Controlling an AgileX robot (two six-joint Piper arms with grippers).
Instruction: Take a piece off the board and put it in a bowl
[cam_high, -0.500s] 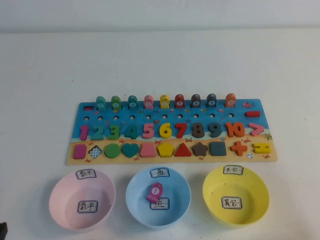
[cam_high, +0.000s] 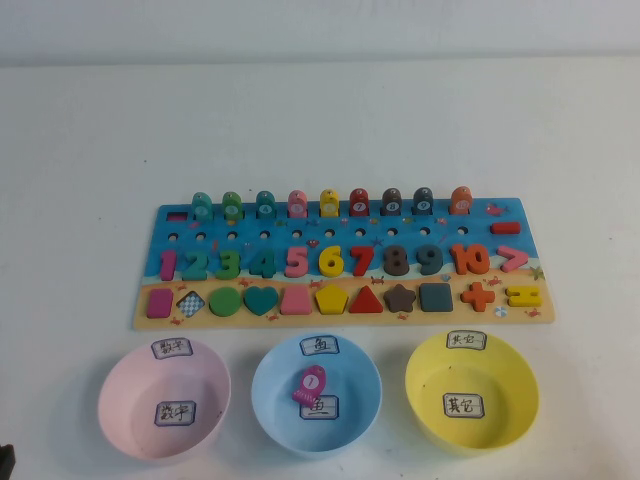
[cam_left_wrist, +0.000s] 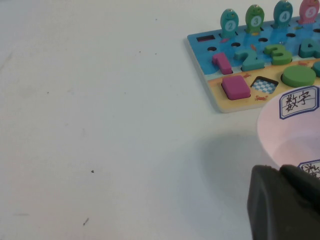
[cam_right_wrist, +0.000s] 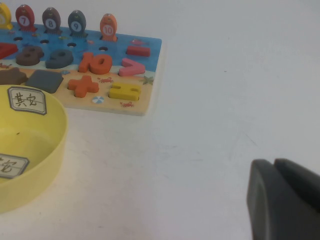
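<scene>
The yellow equals-sign piece (cam_high: 524, 296) sits in its slot at the right end of the board (cam_high: 150, 312), beside the orange plus sign (cam_high: 478, 296). It also shows in the right wrist view (cam_right_wrist: 125, 91), on the board (cam_right_wrist: 150, 56). The yellow bowl (cam_high: 424, 400) stands empty in front of the board's right end; its wall shows in the right wrist view (cam_right_wrist: 50, 150). My right gripper (cam_right_wrist: 274, 164) is shut and empty, low over bare table to the right of the bowl. My left gripper (cam_left_wrist: 280, 170) is shut and empty beside the pink bowl (cam_left_wrist: 280, 131).
The pink bowl (cam_high: 120, 400) stands front left. The blue bowl (cam_high: 275, 405) stands in the middle and holds a pink fish peg (cam_high: 310, 384). Fish pegs (cam_high: 329, 204) stand along the board's far edge. A dark bit of the left arm (cam_high: 5, 462) shows at the front left corner.
</scene>
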